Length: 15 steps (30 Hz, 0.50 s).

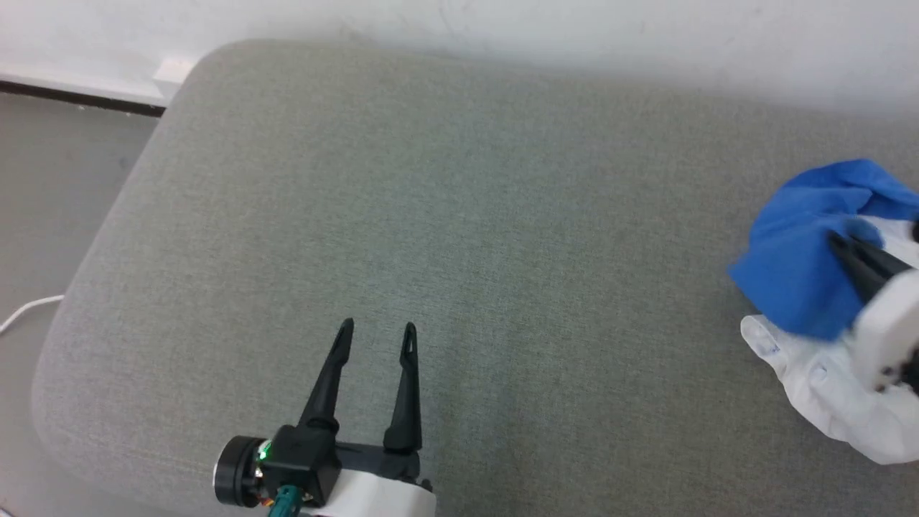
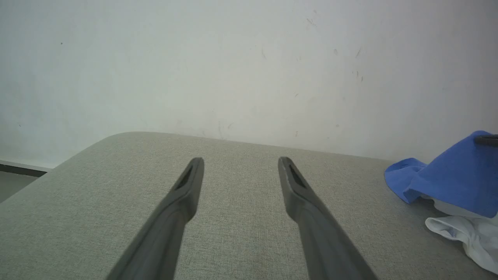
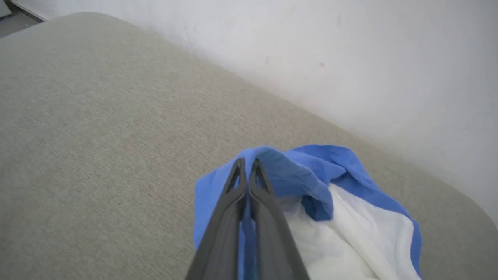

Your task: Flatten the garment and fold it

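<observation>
Evidently the opening step was in hand: taking hold of the crumpled garment before any flattening could begin. The garment point(image 1: 797, 273) lay in a heap at three o'clock of the head view, on the grey cushion point(image 1: 459, 215), with blue sleeve cloth draped over white body cloth. The right gripper point(image 3: 246, 161) had its two dark fingers pressed together on a raised fold of the blue cloth, and a sliver of blue showed between them in the right wrist view. How much fabric sat inside the pinch could not be told; perhaps a single layer. The left gripper point(image 1: 377, 329), at six o'clock, hovered over bare cushion with its fingers spread wide and nothing between them, well apart from the heap.

The next move, as judged, called for drawing the pinched fold toward nine o'clock, onto the cushion's middle. There the left gripper could take a second edge and spread the shirt. The garment was thin and limp, creased into soft rounded folds. The cushion was a coarse, matte weave with rounded corners. The wall point(image 2: 233, 58) at twelve o'clock was plain white and faintly scuffed.
</observation>
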### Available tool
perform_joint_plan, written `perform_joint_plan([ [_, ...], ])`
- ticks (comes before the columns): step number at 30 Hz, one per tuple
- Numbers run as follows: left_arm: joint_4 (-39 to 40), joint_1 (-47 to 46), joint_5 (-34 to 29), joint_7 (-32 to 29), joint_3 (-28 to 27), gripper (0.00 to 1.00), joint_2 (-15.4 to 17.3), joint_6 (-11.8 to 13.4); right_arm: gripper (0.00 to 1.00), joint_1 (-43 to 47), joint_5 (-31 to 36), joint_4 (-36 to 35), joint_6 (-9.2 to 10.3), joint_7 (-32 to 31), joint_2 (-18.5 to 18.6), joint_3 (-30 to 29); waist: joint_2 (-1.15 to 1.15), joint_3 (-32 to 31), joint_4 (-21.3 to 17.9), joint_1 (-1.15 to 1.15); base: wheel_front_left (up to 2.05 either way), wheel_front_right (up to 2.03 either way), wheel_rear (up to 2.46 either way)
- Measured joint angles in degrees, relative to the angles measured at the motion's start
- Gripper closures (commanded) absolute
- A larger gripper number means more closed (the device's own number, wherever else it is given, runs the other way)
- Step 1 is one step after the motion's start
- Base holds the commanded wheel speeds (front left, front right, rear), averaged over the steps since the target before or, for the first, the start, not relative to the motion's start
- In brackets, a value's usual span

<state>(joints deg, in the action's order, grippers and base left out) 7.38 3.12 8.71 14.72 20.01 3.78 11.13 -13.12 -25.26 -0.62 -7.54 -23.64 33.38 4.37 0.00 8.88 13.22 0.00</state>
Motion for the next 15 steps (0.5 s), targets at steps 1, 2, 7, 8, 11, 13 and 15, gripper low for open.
perform_joint_plan([
  [1,0.0,0.0,0.1,0.0,-0.3,0.00,0.0,0.0,1.00,-1.2,-0.1,-1.1,0.00,0.0,-0.5,1.5,0.00,-0.4,0.1,0.00,0.00,0.00,0.00],
  [2,0.0,0.1,0.3,0.0,-0.6,0.00,0.0,0.0,1.00,-2.5,-0.1,-2.3,0.00,-0.1,-0.9,3.4,0.00,-0.7,0.3,0.00,0.00,0.00,0.00],
  [7,0.4,0.4,0.4,0.0,-2.1,0.00,0.1,0.0,1.00,-11.0,-1.4,-5.8,0.00,-0.6,-6.1,16.3,0.00,-1.3,1.7,0.00,0.00,0.00,0.00],
  [8,0.5,0.5,0.4,0.0,-2.3,0.00,0.1,0.0,1.00,-12.8,-2.2,-5.9,0.00,-0.6,-7.8,19.1,0.00,-1.2,2.0,0.00,0.00,0.00,0.00],
  [11,1.1,1.0,0.4,0.0,-3.2,0.00,0.1,0.0,1.00,-17.4,-5.0,-6.0,0.00,-0.5,-13.2,26.8,0.00,-0.7,2.8,0.00,0.00,0.00,0.00],
  [13,1.5,1.2,0.3,0.0,-3.5,0.00,0.1,0.0,1.00,-19.5,-6.9,-6.2,0.00,-0.5,-16.2,31.0,0.00,-0.2,3.4,0.00,0.00,0.00,0.00],
  [15,1.9,1.4,0.3,0.0,-3.7,0.00,0.1,0.1,1.00,-20.4,-9.5,-6.3,0.00,-0.5,-18.7,34.5,0.00,0.4,4.1,0.00,0.00,0.00,0.00],
])
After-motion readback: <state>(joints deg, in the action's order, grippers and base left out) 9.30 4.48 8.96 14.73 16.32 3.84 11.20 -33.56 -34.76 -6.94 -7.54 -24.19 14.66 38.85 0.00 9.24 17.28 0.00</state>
